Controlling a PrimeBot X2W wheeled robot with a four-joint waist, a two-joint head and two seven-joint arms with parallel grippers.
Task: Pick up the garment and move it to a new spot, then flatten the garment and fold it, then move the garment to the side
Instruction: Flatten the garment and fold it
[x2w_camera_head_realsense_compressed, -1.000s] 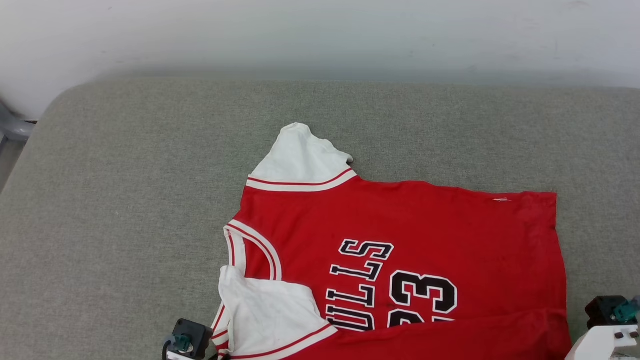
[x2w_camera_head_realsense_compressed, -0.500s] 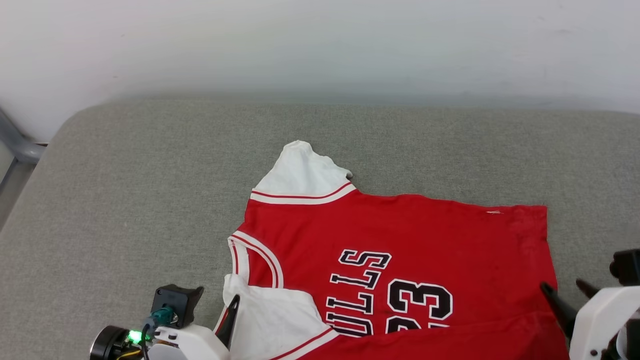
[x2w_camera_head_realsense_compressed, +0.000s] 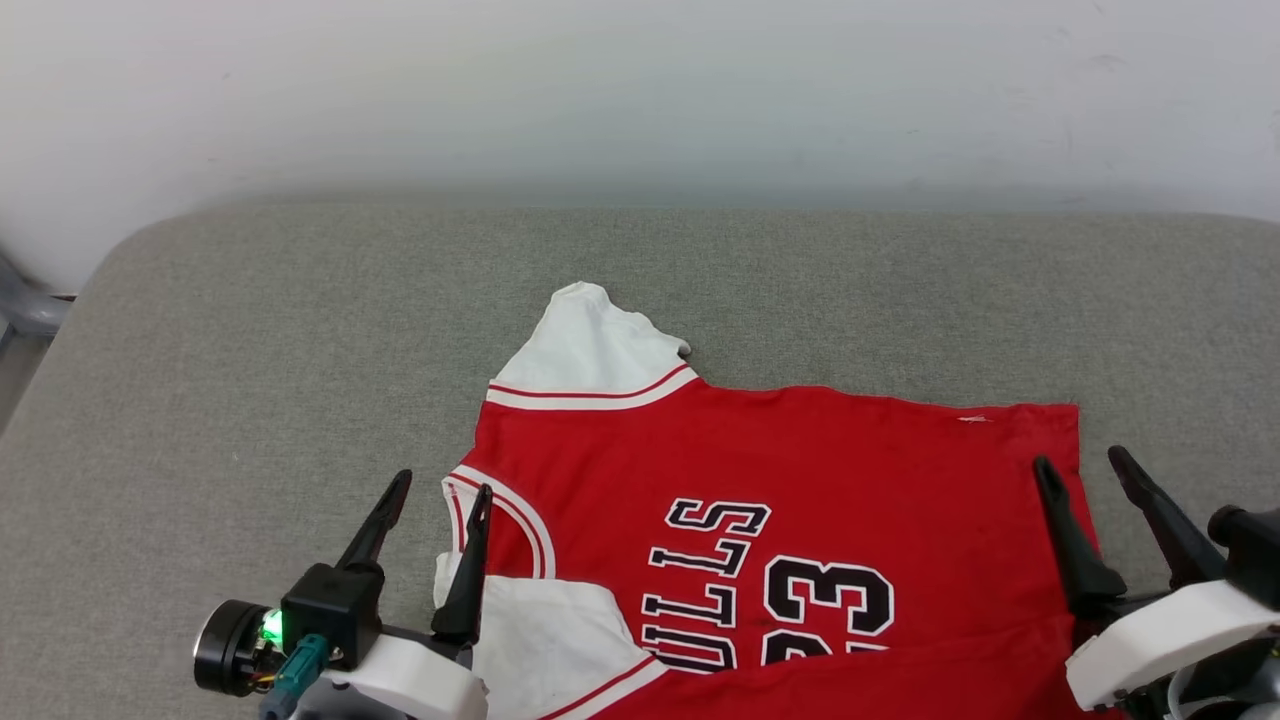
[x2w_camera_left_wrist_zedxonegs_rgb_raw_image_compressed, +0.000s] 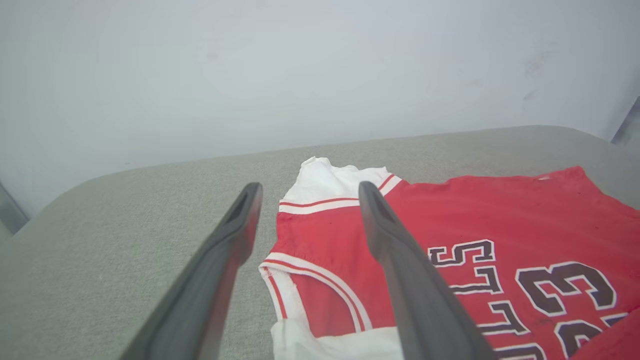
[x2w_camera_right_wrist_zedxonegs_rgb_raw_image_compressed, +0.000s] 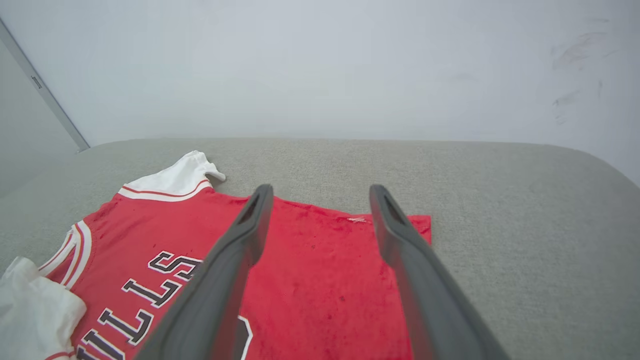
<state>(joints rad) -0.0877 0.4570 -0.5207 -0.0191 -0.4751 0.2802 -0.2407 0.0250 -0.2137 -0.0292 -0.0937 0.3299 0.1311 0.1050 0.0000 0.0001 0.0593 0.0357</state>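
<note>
The garment (x2w_camera_head_realsense_compressed: 800, 470), a red jersey with white sleeves and black-white lettering, lies flat on the grey cushion (x2w_camera_head_realsense_compressed: 250, 350), its near edge folded over itself. My left gripper (x2w_camera_head_realsense_compressed: 440, 482) hovers open above the collar and the near white sleeve, nothing between its fingers. Over the jersey's hem at the right my right gripper (x2w_camera_head_realsense_compressed: 1080, 462) also stands open and empty. In the left wrist view the garment (x2w_camera_left_wrist_zedxonegs_rgb_raw_image_compressed: 475, 230) spreads beyond the left gripper (x2w_camera_left_wrist_zedxonegs_rgb_raw_image_compressed: 306, 189). In the right wrist view the garment (x2w_camera_right_wrist_zedxonegs_rgb_raw_image_compressed: 310, 260) lies under the right gripper (x2w_camera_right_wrist_zedxonegs_rgb_raw_image_compressed: 320, 189).
A pale wall (x2w_camera_head_realsense_compressed: 640, 90) rises right behind the cushion. A grey metal frame piece (x2w_camera_head_realsense_compressed: 25, 305) stands at the far left edge. Bare cushion stretches left of the jersey and behind it; its rounded corner (x2w_camera_head_realsense_compressed: 130, 240) is at the back left.
Both grippers went from shut to open, let go of the jersey's near edge and rose into view. The camera shifted slightly, so the whole scene sits a bit lower.
</note>
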